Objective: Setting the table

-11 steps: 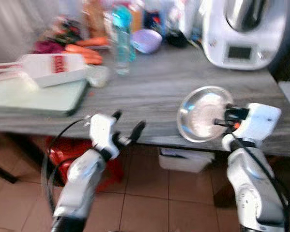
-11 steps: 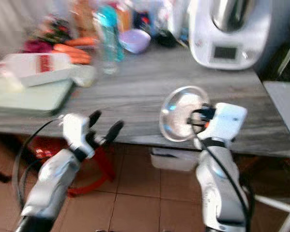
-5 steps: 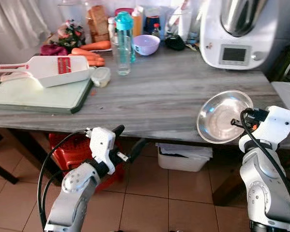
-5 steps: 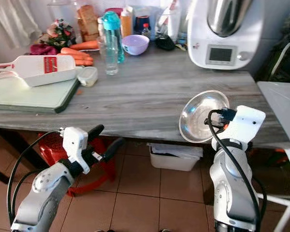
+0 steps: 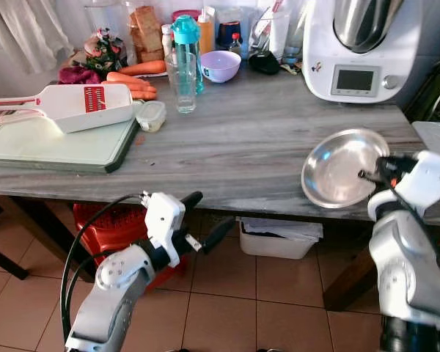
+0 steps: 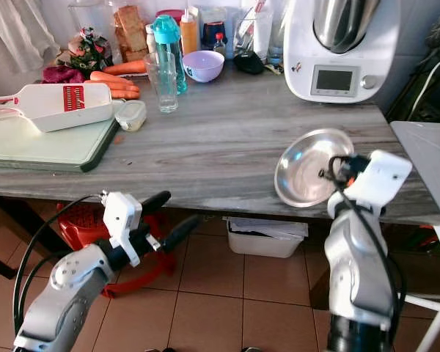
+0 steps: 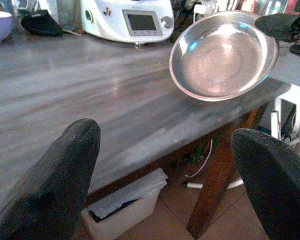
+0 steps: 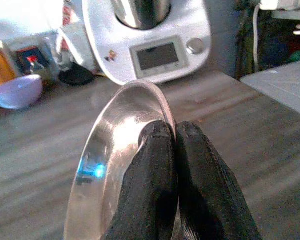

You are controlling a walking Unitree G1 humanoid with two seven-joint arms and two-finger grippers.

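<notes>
Right gripper [image 8: 171, 137] fingers pinched together; left gripper [image 5: 205, 217] fingers spread

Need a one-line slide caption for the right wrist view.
Right gripper pinches the steel plate's rim above the grey table.

A home kitchen is shown.
Carrots [image 5: 136, 70], a cutting board [image 5: 59, 144] and a cooking machine [image 5: 363, 48] are seen on the wooden table [image 5: 242, 139].

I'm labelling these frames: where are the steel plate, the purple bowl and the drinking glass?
steel plate [image 5: 341, 168], left eye view, middle of its dish.
purple bowl [image 6: 204, 66], right eye view, its outer side.
drinking glass [image 5: 185, 84], left eye view, its wall.
</notes>
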